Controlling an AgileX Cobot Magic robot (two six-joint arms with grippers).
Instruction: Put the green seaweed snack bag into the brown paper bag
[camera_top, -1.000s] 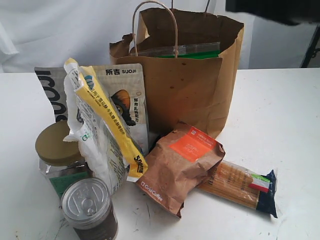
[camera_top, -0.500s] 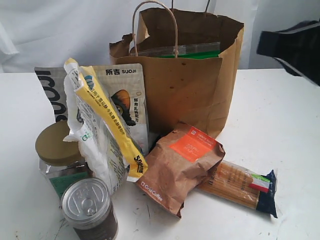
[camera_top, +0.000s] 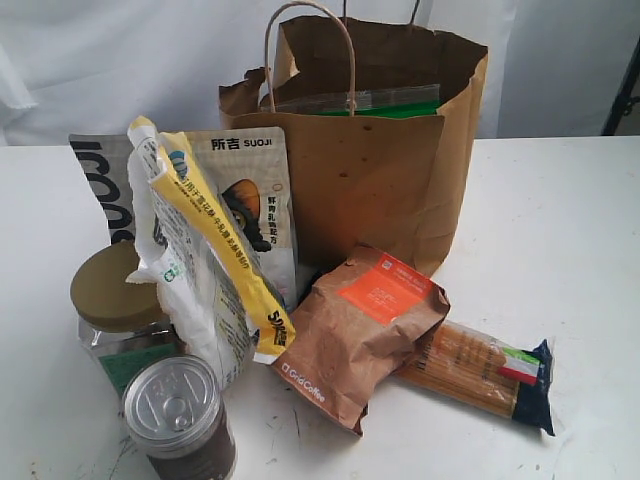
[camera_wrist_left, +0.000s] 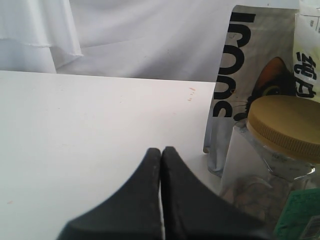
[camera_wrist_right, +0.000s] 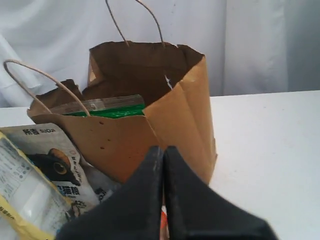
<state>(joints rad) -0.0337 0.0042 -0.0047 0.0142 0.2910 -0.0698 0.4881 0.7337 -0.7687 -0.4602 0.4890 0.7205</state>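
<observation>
The brown paper bag (camera_top: 370, 170) stands upright at the back of the table, its handles up. Inside it the green seaweed snack bag (camera_top: 385, 106) shows only as a clear top strip and a green band above the front rim. The right wrist view has the same paper bag (camera_wrist_right: 150, 125) with the green packet (camera_wrist_right: 107, 111) in its mouth. My right gripper (camera_wrist_right: 163, 150) is shut with nothing in it, short of the bag's front corner. My left gripper (camera_wrist_left: 161, 151) is shut and empty over bare table beside a jar. Neither gripper appears in the exterior view.
In front of the bag lie a small brown coffee pouch (camera_top: 355, 335) and a pasta packet (camera_top: 480, 370). At the left stand a cat-food pouch (camera_top: 250, 215), a yellow-and-white pouch (camera_top: 205, 270), a tan-lidded jar (camera_top: 115, 300) and a tin (camera_top: 180, 410).
The dark right arm, seen at the upper right of the exterior view in the earlier frames, has moved out of that view. The bag and the goods have not moved.
</observation>
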